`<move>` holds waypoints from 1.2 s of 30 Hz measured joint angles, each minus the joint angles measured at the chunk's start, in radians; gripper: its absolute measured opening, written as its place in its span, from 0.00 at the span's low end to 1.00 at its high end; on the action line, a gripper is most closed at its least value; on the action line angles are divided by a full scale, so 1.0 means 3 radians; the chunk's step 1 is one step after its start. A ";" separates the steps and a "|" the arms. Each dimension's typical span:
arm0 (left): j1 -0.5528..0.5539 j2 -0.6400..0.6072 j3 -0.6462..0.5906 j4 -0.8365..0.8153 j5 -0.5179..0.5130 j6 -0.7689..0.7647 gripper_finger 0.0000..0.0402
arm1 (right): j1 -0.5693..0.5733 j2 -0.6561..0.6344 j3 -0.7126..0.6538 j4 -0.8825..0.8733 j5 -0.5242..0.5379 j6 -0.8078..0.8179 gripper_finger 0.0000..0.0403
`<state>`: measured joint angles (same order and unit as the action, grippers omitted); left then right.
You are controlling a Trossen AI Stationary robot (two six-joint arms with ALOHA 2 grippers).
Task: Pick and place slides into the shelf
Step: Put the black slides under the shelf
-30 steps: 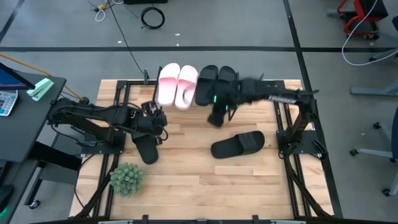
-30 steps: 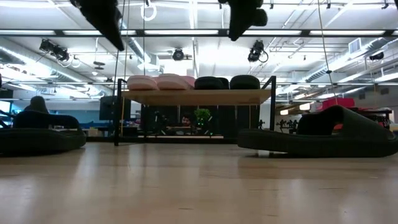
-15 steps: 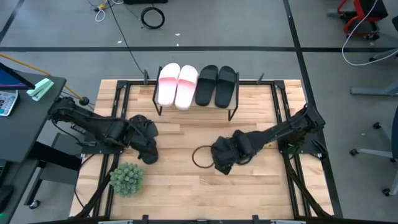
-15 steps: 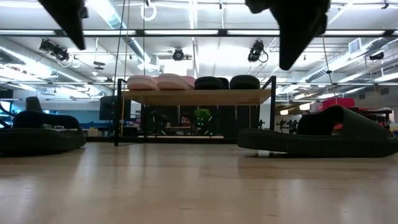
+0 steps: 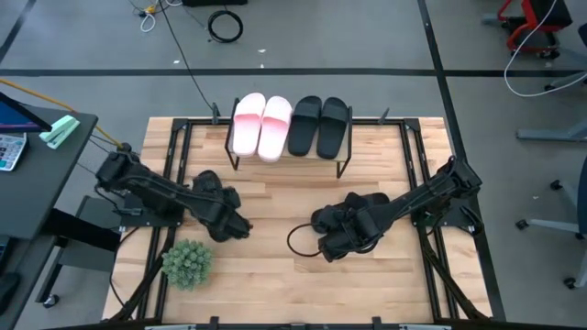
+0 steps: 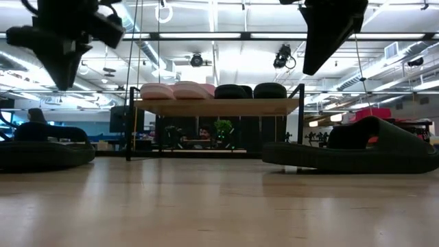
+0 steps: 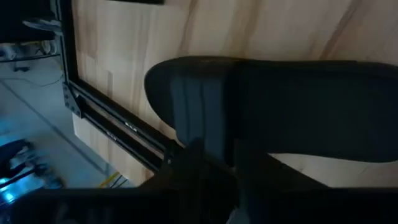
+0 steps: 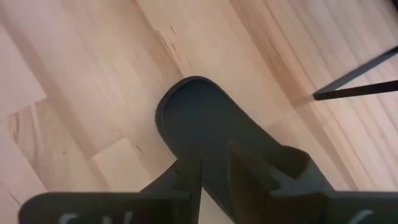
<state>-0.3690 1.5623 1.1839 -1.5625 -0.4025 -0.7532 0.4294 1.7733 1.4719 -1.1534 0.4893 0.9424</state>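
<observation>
Wooden tabletop [image 5: 275, 275], from above: shelf [image 5: 286, 158] holds two pink slides [image 5: 260, 126] and two black slides [image 5: 318, 125]. Left gripper [image 5: 240, 227] and right gripper [image 5: 326, 247] hover low over loose black slides. Left wrist view: black slide [image 7: 261, 112] lies below; finger state unclear. Right wrist view: fingers [image 8: 186, 177] slightly parted above another black slide [image 8: 217, 134].

Grey floor [image 5: 367, 37], probably strip-lit ceiling [image 6: 219, 36]

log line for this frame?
shelf: four slides on top | left tool: over black slide | right tool: over black slide
</observation>
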 joint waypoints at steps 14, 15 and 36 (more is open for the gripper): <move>-0.0002 0.0451 -0.0642 0.0594 0.0259 -0.0225 0.58 | -0.0001 0.0000 0.0001 0.0023 0.0038 -0.0001 0.19; -0.0002 0.0451 -0.0735 0.0599 0.0258 -0.0231 0.58 | -0.0001 0.0000 0.0001 0.0021 0.0037 -0.0001 0.19; -0.0060 0.0450 -0.0530 0.0855 -0.0064 -0.0174 0.04 | -0.0076 0.0000 0.0001 0.0023 0.0054 -0.0048 0.19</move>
<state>-0.3870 1.6974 1.0250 -1.3062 -0.4217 -0.8056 0.4064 1.7733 1.4723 -1.1465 0.5056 0.9280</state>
